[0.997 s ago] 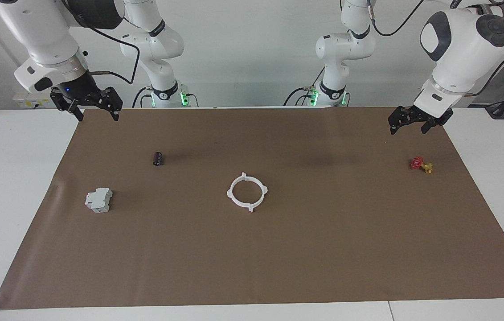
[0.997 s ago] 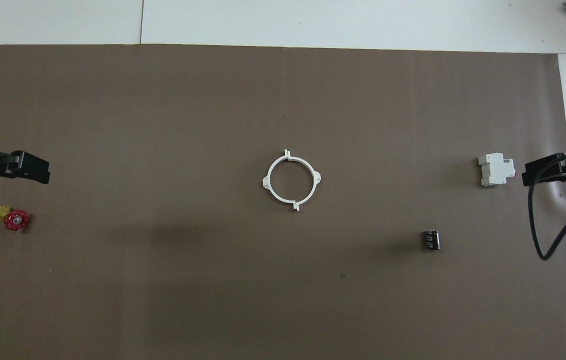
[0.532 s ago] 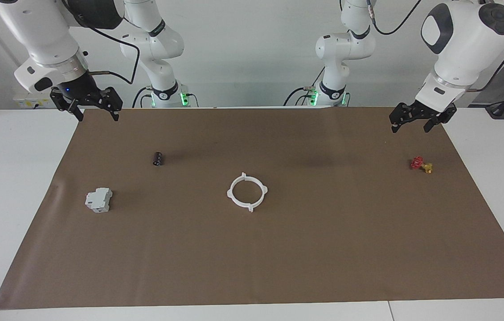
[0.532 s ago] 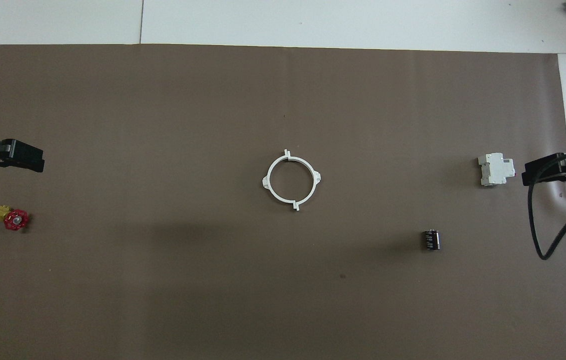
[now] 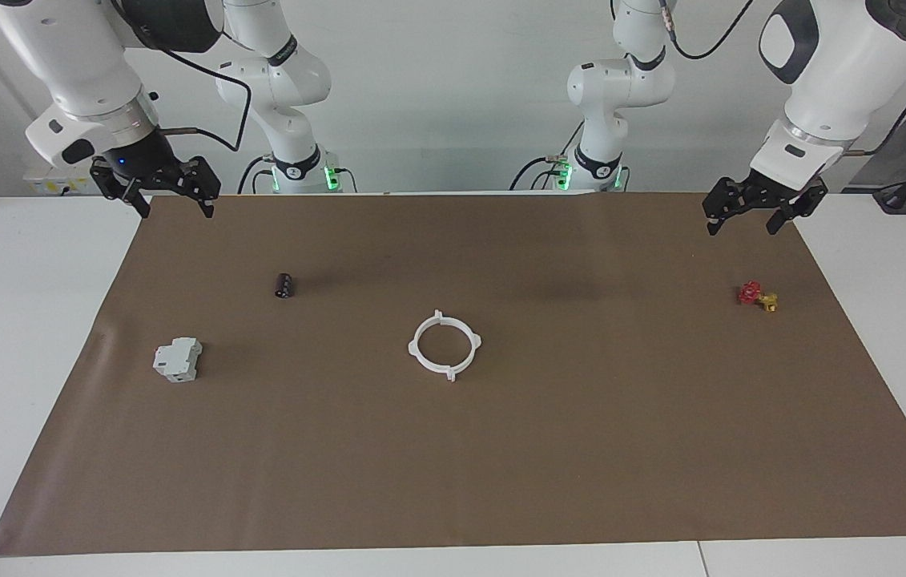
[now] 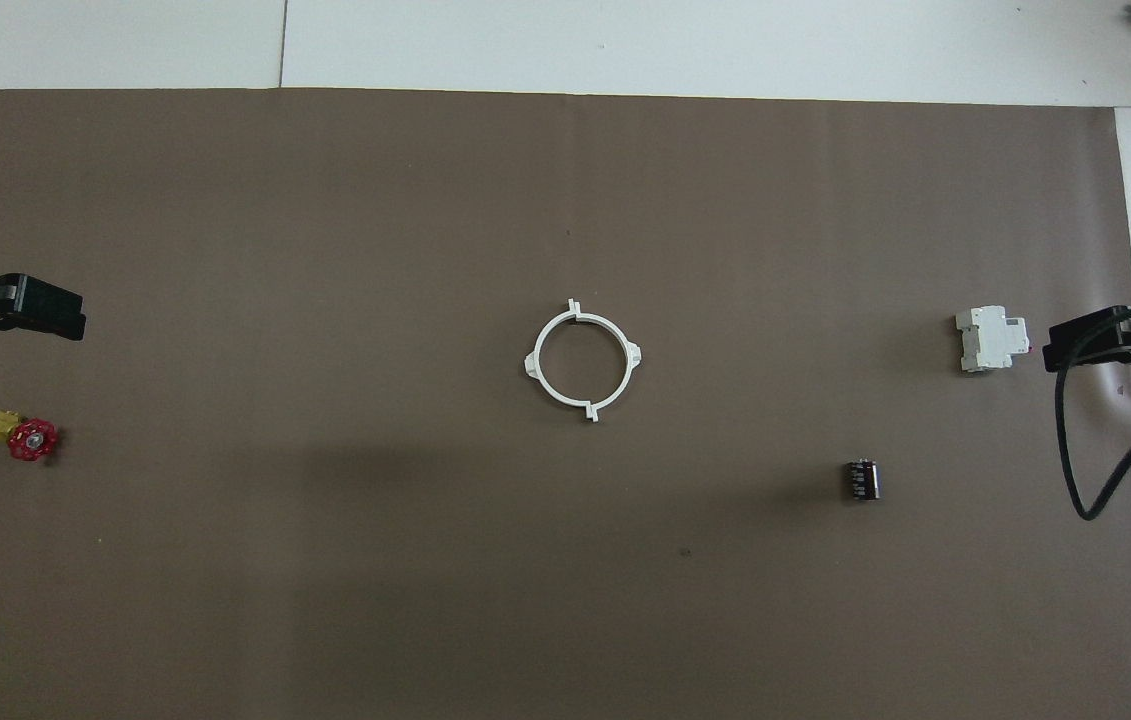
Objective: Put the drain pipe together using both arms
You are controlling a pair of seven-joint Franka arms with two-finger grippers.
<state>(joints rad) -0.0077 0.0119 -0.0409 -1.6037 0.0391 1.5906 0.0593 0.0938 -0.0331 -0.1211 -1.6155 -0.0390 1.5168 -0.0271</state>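
The drain pipe (image 5: pixel 412 347) lies flat in the middle of the brown mat as one closed white ring, its two halves joined, with small tabs around it. It also shows in the overhead view (image 6: pixel 534 359). My left gripper (image 5: pixel 741 227) is open and empty, up in the air over the mat's corner at the left arm's end, above the red-and-yellow valve's side of the table; it also shows in the overhead view (image 6: pixel 45 310). My right gripper (image 5: pixel 176 210) is open and empty over the mat's corner at the right arm's end (image 6: pixel 1085 342). Neither touches the ring.
A red-and-yellow valve (image 5: pixel 758 296) lies on the mat toward the left arm's end. A grey boxy block (image 5: pixel 177 360) and a small black cylinder (image 5: pixel 284 285) lie toward the right arm's end. White table (image 5: pixel 20 320) surrounds the brown mat (image 5: pixel 581 449).
My left gripper has drawn up and back toward the left arm's end of the table. The right arm and the ring have not moved.
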